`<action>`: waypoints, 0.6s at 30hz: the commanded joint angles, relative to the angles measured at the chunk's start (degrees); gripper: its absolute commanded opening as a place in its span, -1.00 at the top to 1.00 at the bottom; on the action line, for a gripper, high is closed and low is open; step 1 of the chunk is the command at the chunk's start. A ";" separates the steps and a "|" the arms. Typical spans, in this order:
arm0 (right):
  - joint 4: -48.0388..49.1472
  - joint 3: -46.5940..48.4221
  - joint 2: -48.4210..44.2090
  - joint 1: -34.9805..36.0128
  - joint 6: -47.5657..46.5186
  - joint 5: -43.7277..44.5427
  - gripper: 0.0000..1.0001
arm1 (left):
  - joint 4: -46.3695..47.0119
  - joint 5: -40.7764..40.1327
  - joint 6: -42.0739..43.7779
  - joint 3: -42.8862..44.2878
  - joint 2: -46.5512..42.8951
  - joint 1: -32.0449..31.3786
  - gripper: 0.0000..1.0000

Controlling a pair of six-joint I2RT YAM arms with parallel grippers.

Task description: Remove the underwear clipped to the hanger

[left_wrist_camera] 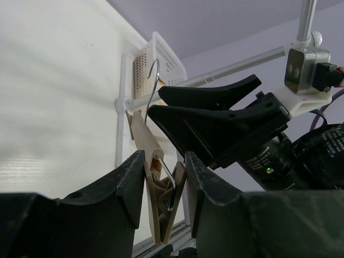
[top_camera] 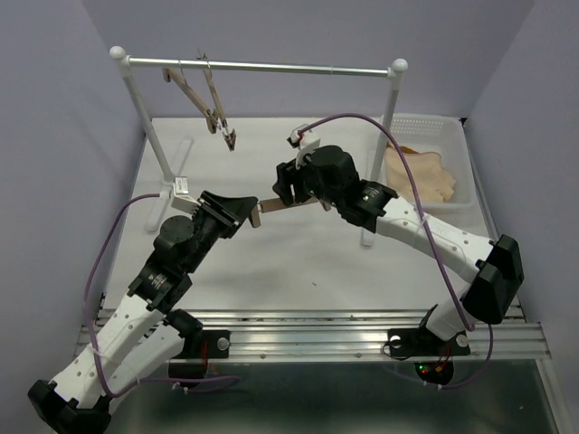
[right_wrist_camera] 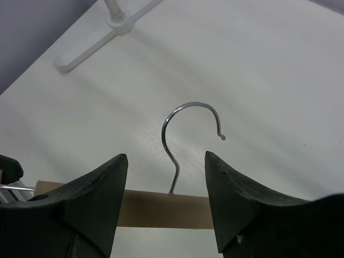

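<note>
The wooden hanger (top_camera: 282, 207) is held level above the table between my two grippers. My left gripper (top_camera: 242, 217) is shut on the clip (left_wrist_camera: 161, 207) at the bar's left end; in the left wrist view both fingers (left_wrist_camera: 126, 183) press the clip's sides. My right gripper (top_camera: 291, 185) is open over the bar's middle. In the right wrist view the bar (right_wrist_camera: 161, 210) crosses behind the spread fingers (right_wrist_camera: 102, 188), with the wire hook (right_wrist_camera: 185, 110) between them. No cloth hangs from the hanger. The pale beige underwear (top_camera: 421, 176) lies in the white basket (top_camera: 425, 122).
A white clothes rail (top_camera: 262, 66) spans the back of the table, with two empty wooden hangers (top_camera: 213, 104) on its left part. Its right post (top_camera: 380, 172) stands just right of my right wrist. A rail foot (right_wrist_camera: 115, 21) shows in the right wrist view.
</note>
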 commanded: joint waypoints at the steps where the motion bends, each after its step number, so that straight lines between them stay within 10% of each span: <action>1: 3.51 2.28 0.43 1.02 -0.23 3.93 -0.26 | 5.56 0.67 0.35 0.23 -0.99 -0.21 1.00; 8: 2.63 2.81 1.92 1.55 1.09 4.81 -0.28 | 6.00 0.94 0.78 0.14 -0.73 -0.21 1.00; 11: 2.63 2.72 2.01 2.16 1.97 5.07 0.34 | 6.52 0.76 0.78 0.05 -0.73 -0.21 1.00; 18: 2.37 3.33 2.89 2.69 1.44 5.34 0.52 | 8.28 1.73 2.10 0.05 -1.52 -0.21 1.00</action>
